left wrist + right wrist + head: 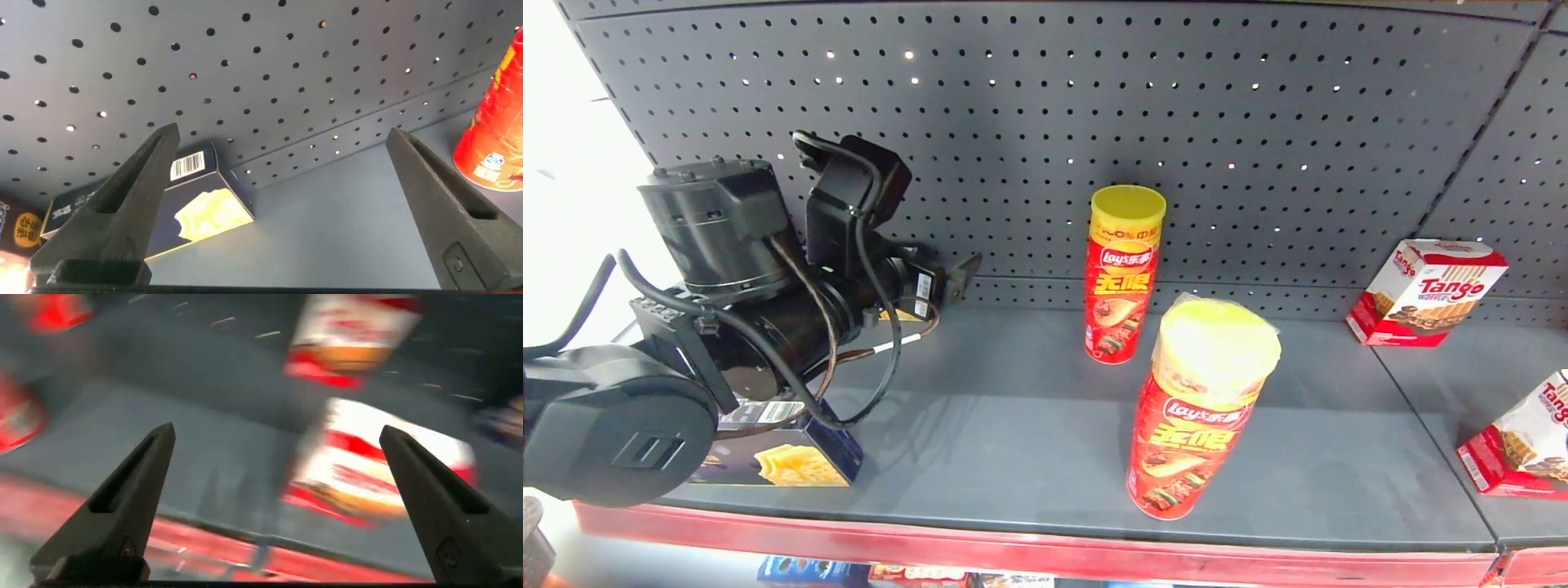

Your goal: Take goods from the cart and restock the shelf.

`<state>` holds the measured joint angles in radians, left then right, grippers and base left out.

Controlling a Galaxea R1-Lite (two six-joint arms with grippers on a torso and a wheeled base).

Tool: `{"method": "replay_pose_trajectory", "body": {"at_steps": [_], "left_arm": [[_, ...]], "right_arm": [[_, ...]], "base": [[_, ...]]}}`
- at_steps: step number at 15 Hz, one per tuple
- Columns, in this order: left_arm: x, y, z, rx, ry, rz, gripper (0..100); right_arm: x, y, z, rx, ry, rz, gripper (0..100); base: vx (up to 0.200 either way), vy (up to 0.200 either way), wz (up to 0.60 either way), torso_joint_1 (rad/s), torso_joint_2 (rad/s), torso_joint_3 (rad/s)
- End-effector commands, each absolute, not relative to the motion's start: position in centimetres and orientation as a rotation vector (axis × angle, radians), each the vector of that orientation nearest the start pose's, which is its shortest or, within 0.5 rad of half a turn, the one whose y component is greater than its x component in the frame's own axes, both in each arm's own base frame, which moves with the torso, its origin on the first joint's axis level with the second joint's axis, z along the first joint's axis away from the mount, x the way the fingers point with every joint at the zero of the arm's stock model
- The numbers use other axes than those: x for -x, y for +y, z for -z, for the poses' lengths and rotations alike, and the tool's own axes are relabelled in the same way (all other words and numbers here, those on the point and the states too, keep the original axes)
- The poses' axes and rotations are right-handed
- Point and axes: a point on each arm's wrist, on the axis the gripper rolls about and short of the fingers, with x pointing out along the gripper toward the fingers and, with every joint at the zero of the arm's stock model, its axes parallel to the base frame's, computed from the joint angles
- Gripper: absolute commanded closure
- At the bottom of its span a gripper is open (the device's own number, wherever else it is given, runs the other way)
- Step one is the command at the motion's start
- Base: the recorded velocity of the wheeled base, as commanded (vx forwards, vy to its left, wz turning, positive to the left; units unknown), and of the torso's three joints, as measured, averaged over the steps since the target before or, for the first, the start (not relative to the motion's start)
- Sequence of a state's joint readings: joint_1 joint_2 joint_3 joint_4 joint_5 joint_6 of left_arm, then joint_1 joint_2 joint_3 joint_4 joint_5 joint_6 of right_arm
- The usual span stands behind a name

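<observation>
L arm (768, 327) lies across frame's left, low over shelf (1013, 425). L gripper (282, 135) faces pegboard (1176, 122), fingers apart, empty. Blue box (192, 204) just ahead at back panel; 2nd blue box (792, 457) under arm, lower left. Two chip cans (1123, 273) centre. R gripper (278, 431) fingers apart, nothing btwn; wafer boxes (1425, 290) right.

Dark perforated back panel (1094, 98), red edge strip (1013, 554)

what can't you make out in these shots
Head view: the left arm covers much of the blue box.
Head view: the edge cuts off the near wafer box.
Right wrist view: blur smears the red-and-white boxes beyond the open right gripper.
</observation>
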<state>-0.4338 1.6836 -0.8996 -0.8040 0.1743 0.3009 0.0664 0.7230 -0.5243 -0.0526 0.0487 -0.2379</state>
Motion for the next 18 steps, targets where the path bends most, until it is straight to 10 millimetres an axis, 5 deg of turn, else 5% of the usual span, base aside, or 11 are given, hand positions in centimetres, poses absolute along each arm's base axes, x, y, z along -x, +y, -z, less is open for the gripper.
{"method": "replay_pose_trajectory", "body": {"at_steps": [1,6,18], "left_arm": [[-28.7,-12.8,-22.9,-0.294,-0.055,0.253,0],[-29.2,-12.5,-22.7,-0.296,-0.048,0.240,0],[-30.0,-12.6,-22.3,-0.298,-0.038,0.234,0]], "right_arm": [[-9.9,2.8,-20.5,0.279,0.284,-0.352,0],[-14.9,6.4,-17.9,0.283,0.275,-0.479,0],[-17.3,10.5,-18.3,0.265,0.298,-0.574,0]], "base": [[0.000,0.000,0.00,0.000,0.00,0.000],[0.000,0.000,0.00,0.000,0.00,0.000],[0.000,0.000,0.00,0.000,0.00,0.000]]}}
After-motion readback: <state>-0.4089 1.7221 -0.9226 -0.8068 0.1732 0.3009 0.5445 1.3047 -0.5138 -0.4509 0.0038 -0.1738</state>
